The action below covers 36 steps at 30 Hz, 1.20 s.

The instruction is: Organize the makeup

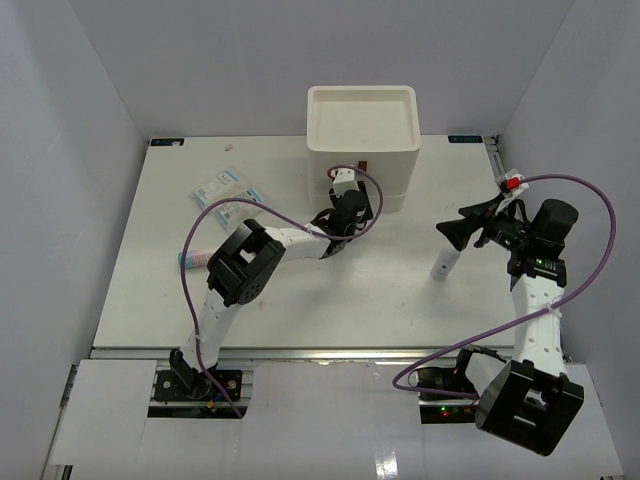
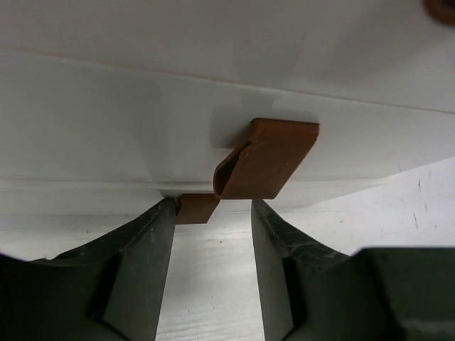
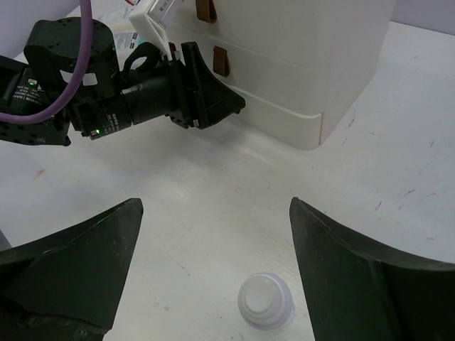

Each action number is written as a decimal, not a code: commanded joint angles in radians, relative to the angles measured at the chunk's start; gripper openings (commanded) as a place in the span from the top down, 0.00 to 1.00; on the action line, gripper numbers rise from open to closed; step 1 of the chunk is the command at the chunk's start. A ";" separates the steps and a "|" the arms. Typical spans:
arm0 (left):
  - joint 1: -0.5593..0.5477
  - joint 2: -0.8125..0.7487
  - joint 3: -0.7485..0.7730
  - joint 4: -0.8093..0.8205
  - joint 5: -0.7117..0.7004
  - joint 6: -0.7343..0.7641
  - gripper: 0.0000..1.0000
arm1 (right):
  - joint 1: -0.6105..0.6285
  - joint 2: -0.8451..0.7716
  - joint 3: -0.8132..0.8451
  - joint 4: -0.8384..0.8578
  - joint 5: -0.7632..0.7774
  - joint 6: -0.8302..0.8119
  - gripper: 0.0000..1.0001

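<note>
Robot w/ two arms at a white table (image 1: 300,310). Left gripper (image 2: 213,207) is up against the front of the white drawer box (image 1: 360,120). Its jaws stand half-wide either side of the lower brown handle (image 2: 197,207), not clamped on it. Right gripper (image 3: 213,206) hangs wide open, holding nothing, above a white tube (image 3: 264,302) standing upright. Other makeup in view: clear packets (image 1: 225,188) and a pink-blue tube (image 1: 194,258), loose at far left, well apart from the box.

Risks, as I judge: the handle sits off-centre, near the left finger, so a close may catch only its edge & slip on the pull. The box may slide instead of the drawer opening. The right gripper could topple the tube.
</note>
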<state>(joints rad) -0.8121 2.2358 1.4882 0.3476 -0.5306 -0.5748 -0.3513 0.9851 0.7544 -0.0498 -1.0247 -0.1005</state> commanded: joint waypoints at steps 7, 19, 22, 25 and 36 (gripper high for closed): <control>-0.002 0.009 0.051 -0.027 -0.045 -0.025 0.66 | -0.021 -0.028 -0.012 0.038 -0.049 0.034 0.10; -0.006 -0.055 -0.037 0.009 -0.012 -0.020 0.98 | -0.039 -0.039 -0.025 0.078 -0.061 0.054 0.10; -0.016 -0.097 -0.095 0.031 0.000 -0.017 1.00 | -0.045 -0.043 -0.028 0.084 -0.061 0.058 0.10; -0.042 -0.145 -0.169 0.062 0.012 -0.009 1.00 | -0.050 -0.050 -0.031 0.088 -0.062 0.061 0.10; -0.170 -0.318 -0.483 0.165 -0.001 -0.092 0.99 | -0.055 -0.064 -0.046 0.105 -0.077 0.058 0.10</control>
<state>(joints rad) -0.9466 1.9973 1.0719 0.4723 -0.5209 -0.6116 -0.4000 0.9402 0.7212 0.0102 -1.0685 -0.0513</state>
